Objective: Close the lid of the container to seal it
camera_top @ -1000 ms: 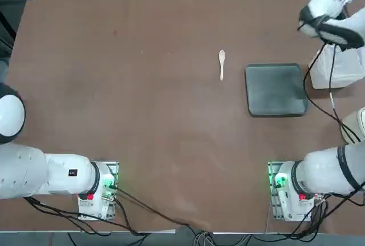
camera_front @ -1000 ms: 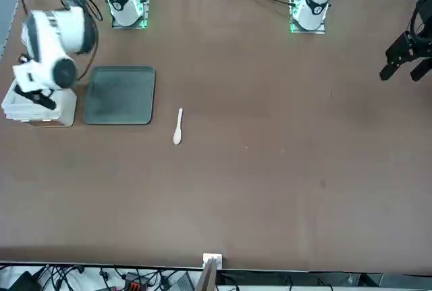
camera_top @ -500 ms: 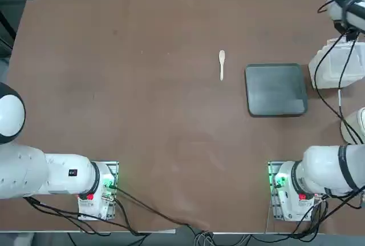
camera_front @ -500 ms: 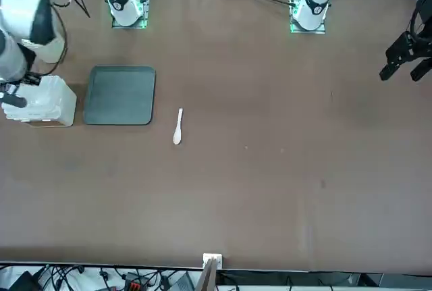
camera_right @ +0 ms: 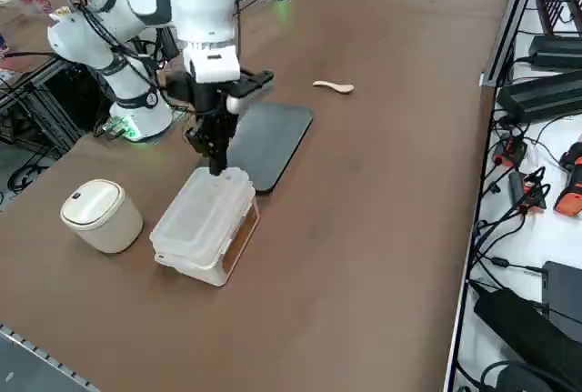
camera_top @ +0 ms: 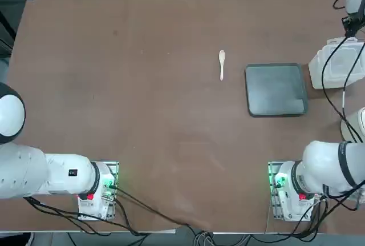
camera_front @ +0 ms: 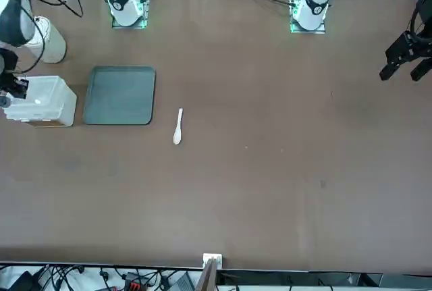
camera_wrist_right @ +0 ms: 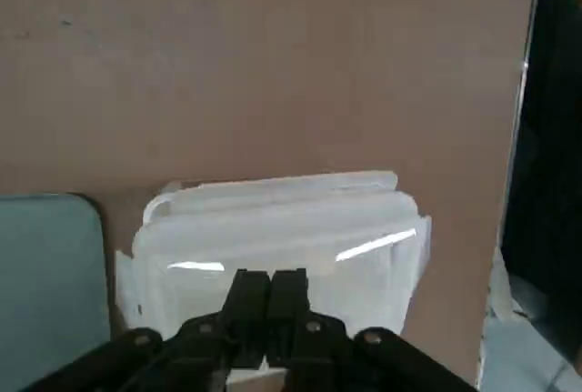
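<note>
The container (camera_right: 224, 251) is a translucent white box near the table's right edge, beside the grey tray. Its lid (camera_right: 202, 210) lies flat on top of it, also seen as the lid (camera_wrist_right: 273, 228) in the right wrist view. My right gripper (camera_right: 216, 165) points down at a slight tilt with its fingers (camera_wrist_right: 291, 294) shut together and empty. Their tips hover well above the lid's edge on the side nearest the tray. In the front view the container (camera_front: 40, 100) sits at the far left, with the right gripper (camera_front: 13, 87) at its outer side. The top view shows the container (camera_top: 337, 63) at the right edge.
A dark grey flat tray (camera_top: 276, 89) lies just left of the container. A small pale spoon (camera_top: 222, 63) lies further toward the table's middle. A round cream-white vessel (camera_right: 100, 215) stands near the container on the side toward the arm's base. Black cables hang from the right arm.
The right arm's bulk has swung off from over the container toward the table's right edge, leaving the box and its flat lid in plain sight. The gripper stayed shut.
</note>
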